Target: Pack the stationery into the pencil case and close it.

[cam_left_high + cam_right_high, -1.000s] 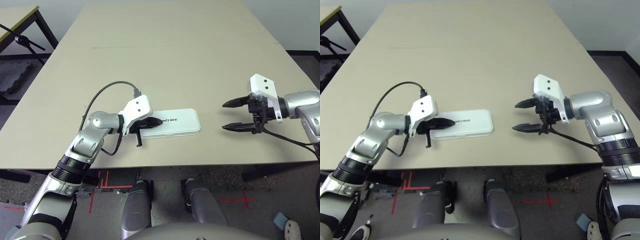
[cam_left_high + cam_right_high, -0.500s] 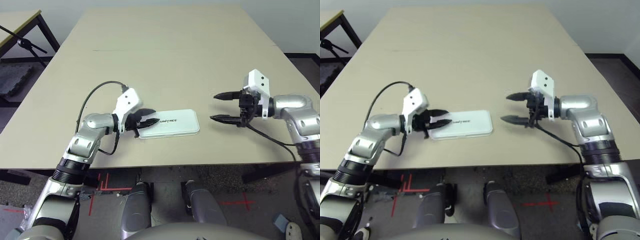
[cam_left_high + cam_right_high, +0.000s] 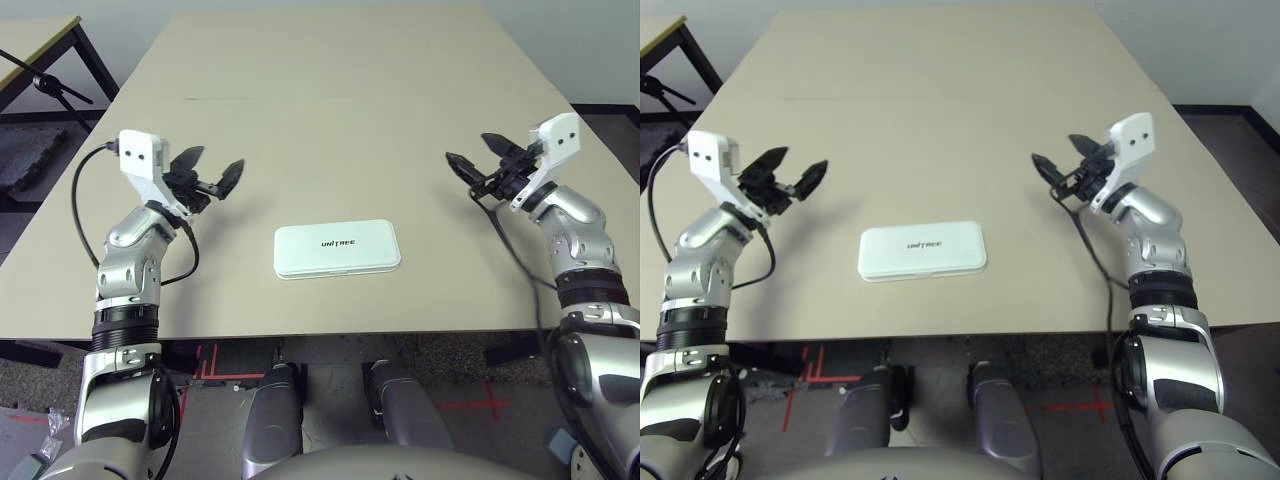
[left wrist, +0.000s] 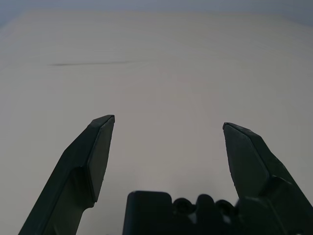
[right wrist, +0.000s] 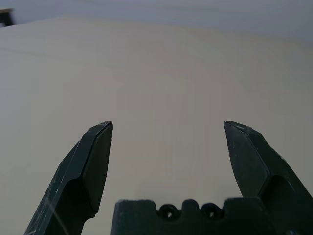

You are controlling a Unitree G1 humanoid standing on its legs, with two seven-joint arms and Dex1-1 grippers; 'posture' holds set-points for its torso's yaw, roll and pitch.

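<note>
Table (image 3: 340, 110): beige, large, takes up most of the frame in both eye views. A faint dark line runs across it in the upper left-centre.

Case (image 3: 337, 248): white, flat, rounded corners, lid shut, black "UNITREE" print facing up. Lies flat at centre of frame, slightly low, long side parallel to the near table edge, which is close by. Nothing touching it. No loose stationery seen on the table.

L gripper (image 3: 213, 177): left of frame, mid-height, up and to the left of the case, well apart from it. Raised above the table, tips pointing up and to the right, toward the far side of the table. Fingers (image 4: 98, 147) spread wide in the L wrist view, nothing between them, bare table beyond. White camera block on the wrist, black cable looping down beside the silver forearm.

R gripper (image 3: 474, 158): right of frame, upper-mid height, up and to the right of the case, well apart from it. Raised above the table, tips pointing up and to the left, toward the far side of the table. Fingers (image 5: 95, 156) spread wide in the R wrist view, nothing held, bare table beyond. White camera block on the wrist, black cable trailing down along the forearm.

Surroundings: second table corner w/ dark legs (image 3: 40, 30) at top left of frame; floor w/ red tape marks (image 3: 200, 365) below the near table edge.
</note>
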